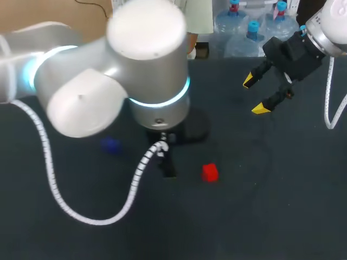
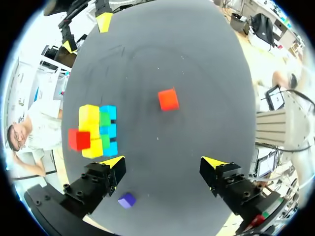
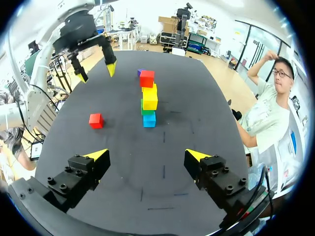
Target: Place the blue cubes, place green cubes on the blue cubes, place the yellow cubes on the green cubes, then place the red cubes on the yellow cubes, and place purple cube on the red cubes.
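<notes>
A stack of cubes stands on the black table (image 2: 197, 64): blue cubes (image 2: 109, 130) at the bottom, green (image 2: 104, 119) on them, yellow (image 2: 89, 116) above, and one red cube (image 2: 78, 139) on top. The right wrist view shows it as a tower (image 3: 149, 101) topped by the red cube (image 3: 146, 78). A second red cube (image 1: 210, 172) (image 2: 168, 99) (image 3: 96, 120) lies loose on the table. The purple cube (image 2: 126, 200) (image 1: 111, 144) lies beside the stack. My left gripper (image 2: 164, 164) (image 3: 93, 69) hangs open and empty above, next to the stack. My right gripper (image 1: 255, 95) (image 3: 147, 156) is open and empty, far back.
In the head view my left arm (image 1: 108, 81) hides the stack. Its white cable (image 1: 130, 195) loops over the table in front.
</notes>
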`<state>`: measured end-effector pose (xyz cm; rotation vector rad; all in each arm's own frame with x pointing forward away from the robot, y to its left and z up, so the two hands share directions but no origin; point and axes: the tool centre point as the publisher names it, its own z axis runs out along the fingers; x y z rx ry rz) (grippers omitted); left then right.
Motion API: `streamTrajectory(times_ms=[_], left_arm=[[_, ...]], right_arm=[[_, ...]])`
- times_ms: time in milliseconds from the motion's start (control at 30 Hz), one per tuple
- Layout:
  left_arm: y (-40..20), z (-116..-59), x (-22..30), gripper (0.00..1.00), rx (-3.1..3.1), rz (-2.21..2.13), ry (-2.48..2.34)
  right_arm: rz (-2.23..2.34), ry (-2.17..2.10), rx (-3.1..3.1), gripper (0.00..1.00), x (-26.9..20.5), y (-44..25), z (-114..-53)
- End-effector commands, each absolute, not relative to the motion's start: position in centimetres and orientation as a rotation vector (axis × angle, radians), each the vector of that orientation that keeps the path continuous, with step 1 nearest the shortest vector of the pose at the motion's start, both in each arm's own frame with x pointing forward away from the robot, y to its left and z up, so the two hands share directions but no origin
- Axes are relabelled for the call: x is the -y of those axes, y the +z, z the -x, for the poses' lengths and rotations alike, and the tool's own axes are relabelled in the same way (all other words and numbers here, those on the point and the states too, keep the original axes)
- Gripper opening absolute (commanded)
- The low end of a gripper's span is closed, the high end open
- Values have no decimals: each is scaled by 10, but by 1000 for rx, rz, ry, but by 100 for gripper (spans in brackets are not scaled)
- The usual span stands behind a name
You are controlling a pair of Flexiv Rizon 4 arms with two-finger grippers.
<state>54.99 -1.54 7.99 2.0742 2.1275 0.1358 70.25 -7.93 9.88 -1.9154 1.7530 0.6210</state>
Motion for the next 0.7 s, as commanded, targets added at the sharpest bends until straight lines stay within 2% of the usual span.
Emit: streamTrajectory(times_ms=[33,300,700], left_arm=[[99,-548,-13,100,-2072,-2070,85],[134,-578,-59,100,-2123,-1868,227],[128,-623,-79,100,-1969,-1771,-63]], right_arm=[[1915,621,-1751,100,79,99,-702],[1915,621,-1751,100,79,99,-702],[1915,621,-1751,100,79,99,-702]])
